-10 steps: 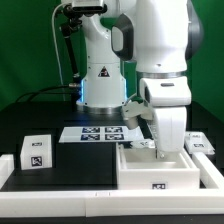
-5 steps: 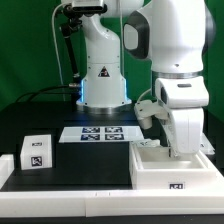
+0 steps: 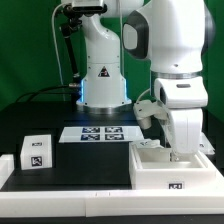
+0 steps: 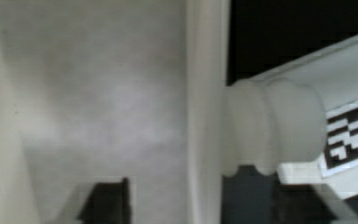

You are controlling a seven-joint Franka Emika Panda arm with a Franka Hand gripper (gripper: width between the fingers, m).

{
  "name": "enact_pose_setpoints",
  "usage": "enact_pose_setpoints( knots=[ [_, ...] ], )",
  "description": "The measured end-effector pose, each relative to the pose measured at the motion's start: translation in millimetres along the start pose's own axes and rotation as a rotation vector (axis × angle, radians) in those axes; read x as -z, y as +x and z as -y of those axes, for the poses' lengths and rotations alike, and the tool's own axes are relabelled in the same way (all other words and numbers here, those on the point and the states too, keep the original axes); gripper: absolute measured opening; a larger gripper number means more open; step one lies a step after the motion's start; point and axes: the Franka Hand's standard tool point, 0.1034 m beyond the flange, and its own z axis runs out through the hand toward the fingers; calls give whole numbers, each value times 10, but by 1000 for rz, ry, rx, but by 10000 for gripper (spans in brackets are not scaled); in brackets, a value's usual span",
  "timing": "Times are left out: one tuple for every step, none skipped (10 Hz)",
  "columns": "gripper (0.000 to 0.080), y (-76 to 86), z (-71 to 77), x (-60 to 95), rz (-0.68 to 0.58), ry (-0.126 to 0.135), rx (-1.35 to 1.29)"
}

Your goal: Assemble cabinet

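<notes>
The cabinet is a large white open box lying at the front on the exterior view's right, with a small tag on its front face. My gripper reaches down over its far wall, and one finger shows in front of that wall. In the wrist view the dark fingers straddle a white wall of the cabinet. The gripper is open around it. A white rounded part with a tag lies just beside that wall.
A small white tagged cube stands at the exterior view's left. The marker board lies flat in front of the robot's base. A low white bar lies at the far left edge.
The arm and the cabinet moved together toward the exterior view's right between one second and half a second ago. Since then nothing has visibly moved.
</notes>
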Motion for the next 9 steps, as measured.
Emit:
enact_pose_setpoints(
  knots=[
    [549, -1, 18, 53, 1, -8, 2],
    [549, 16, 61, 112, 3, -11, -5],
    [722, 51, 130, 174, 5, -14, -18],
    [775, 102, 221, 239, 5, -17, -29],
    [775, 188, 323, 296, 4, -20, -51],
    [795, 302, 440, 339, 1, -24, -63],
    [798, 417, 558, 353, -4, -27, -69],
    [798, 556, 668, 338, -18, -36, -94],
    [797, 684, 766, 306, -30, -41, -102]
  ],
)
